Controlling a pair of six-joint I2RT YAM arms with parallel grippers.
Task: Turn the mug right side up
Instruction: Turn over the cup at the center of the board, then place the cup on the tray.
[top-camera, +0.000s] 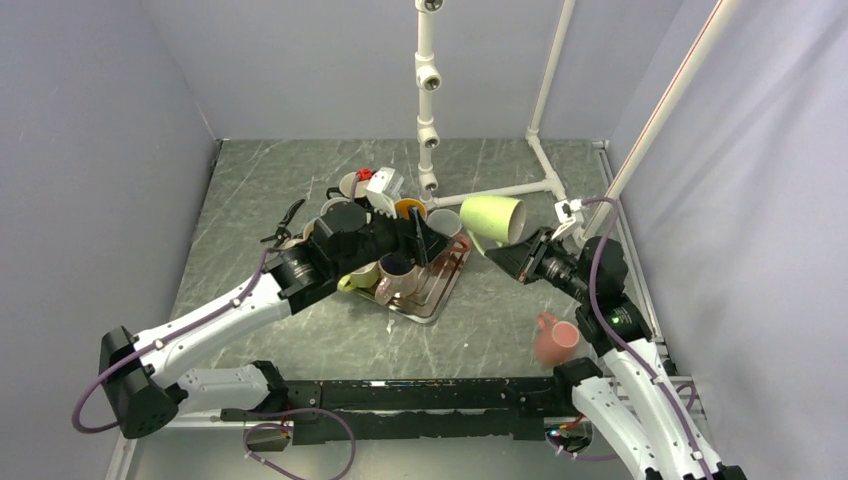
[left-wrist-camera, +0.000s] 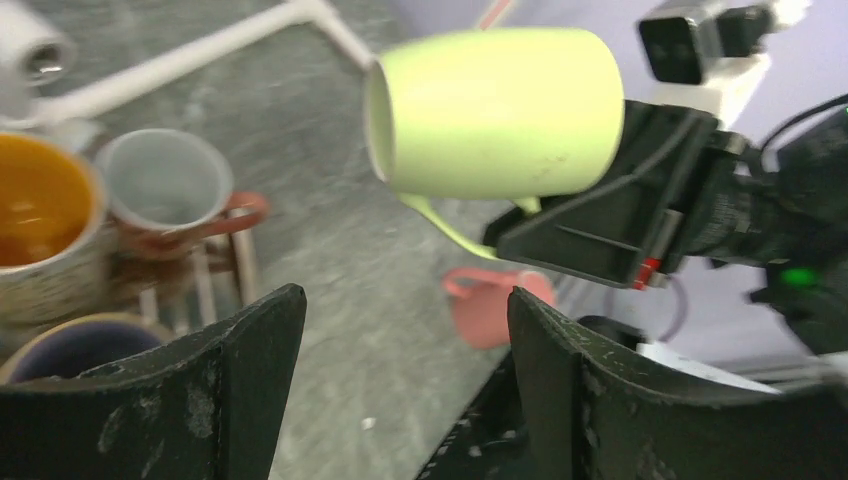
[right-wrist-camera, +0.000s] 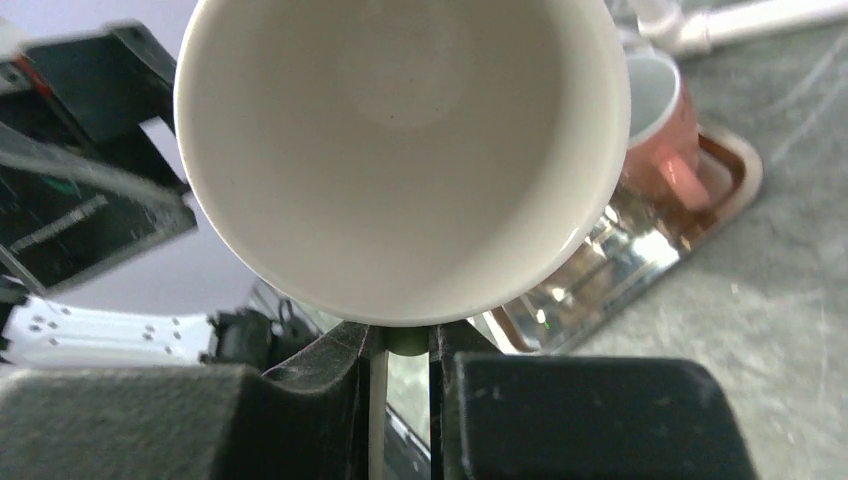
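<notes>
The light green mug (top-camera: 493, 218) hangs in the air on its side, right of the tray, with its mouth towards the right arm. My right gripper (top-camera: 512, 252) is shut on its green handle, which shows pinched between the jaws in the right wrist view (right-wrist-camera: 405, 345), under the mug's white inside (right-wrist-camera: 400, 150). My left gripper (top-camera: 432, 243) stands open over the tray's right part with nothing between its fingers (left-wrist-camera: 405, 310). It faces the green mug (left-wrist-camera: 500, 110) and is a little apart from it.
A metal tray (top-camera: 440, 295) holds several mugs, among them an orange-lined one (left-wrist-camera: 35, 210) and a reddish one (left-wrist-camera: 170, 195). A pink mug (top-camera: 555, 340) lies on the table near the right arm's base. A white pipe rack (top-camera: 428, 100) stands at the back.
</notes>
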